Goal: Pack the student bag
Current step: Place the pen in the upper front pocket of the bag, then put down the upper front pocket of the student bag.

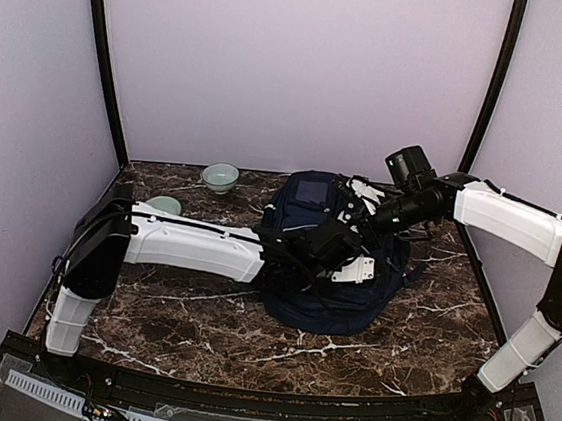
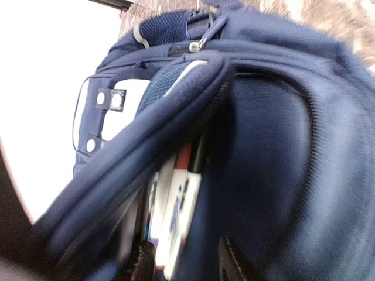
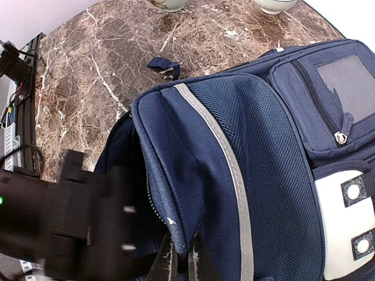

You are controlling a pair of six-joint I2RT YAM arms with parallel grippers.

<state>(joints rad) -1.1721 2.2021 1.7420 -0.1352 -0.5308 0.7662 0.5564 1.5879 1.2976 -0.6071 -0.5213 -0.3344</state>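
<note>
At the bag (image 1: 323, 310), my left tool (image 2: 186, 259) stands open by the pens (image 2: 179, 199); my right tool (image 3: 184, 256) pinches the bag's flap.

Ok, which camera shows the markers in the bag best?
Left wrist: close up, the markers poke from an open pocket of the student bag. Top and right wrist views show only the bag's outside.

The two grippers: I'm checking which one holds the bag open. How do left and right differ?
The left gripper stands open, while the right gripper is pinched shut. The right gripper grips the fabric edge of the bag; the left gripper seems to grip nothing, with markers tucked inside the bag just before it. Both are at the bag's opening.
</note>
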